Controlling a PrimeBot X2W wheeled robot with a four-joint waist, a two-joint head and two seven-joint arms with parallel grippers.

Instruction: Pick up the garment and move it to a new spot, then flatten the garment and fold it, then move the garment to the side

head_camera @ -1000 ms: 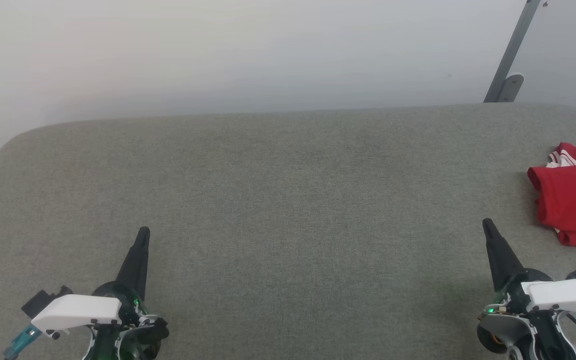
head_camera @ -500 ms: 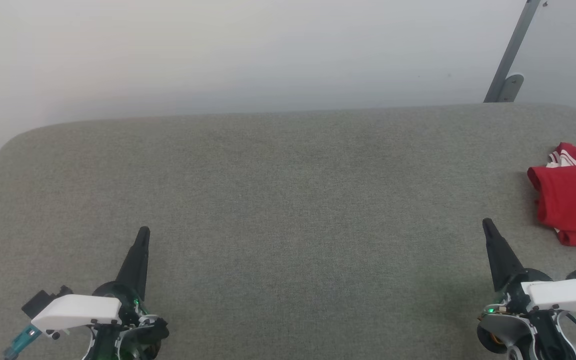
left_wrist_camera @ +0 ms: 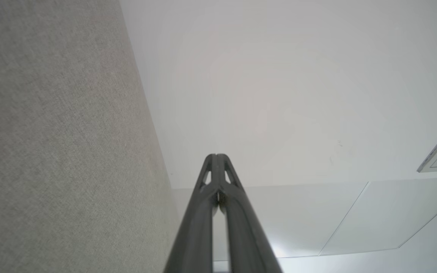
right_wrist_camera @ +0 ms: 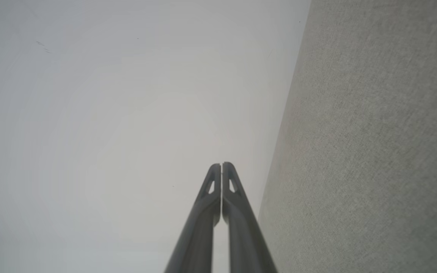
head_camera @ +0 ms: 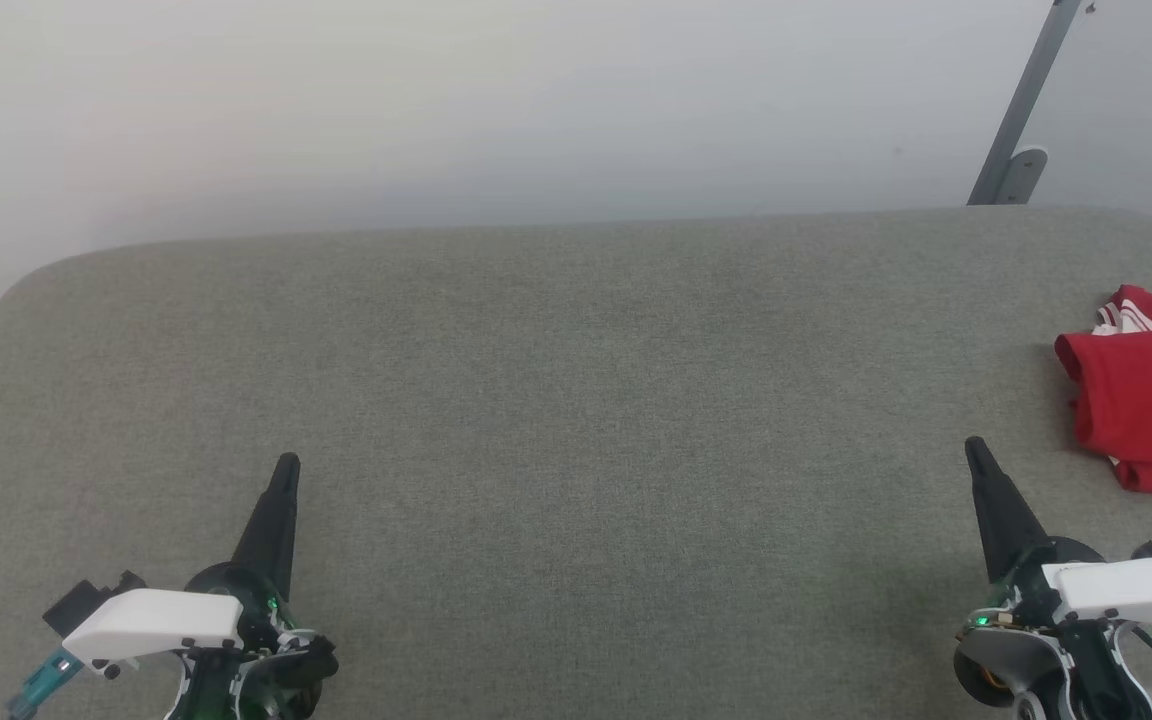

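Garment (head_camera: 1148, 400) lies at the table's (head_camera: 576, 380) right edge; I see left claw (head_camera: 286, 462) and right claw (head_camera: 973, 445) both pressed together, empty.

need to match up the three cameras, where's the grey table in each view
head view: the table covers the lower two thirds, below the white wall
left wrist view: table down the left side, beside the left gripper, jaws shut
right wrist view: table down the right side, beside the right gripper, jaws shut
shared landmark: the table's edge against the white wall
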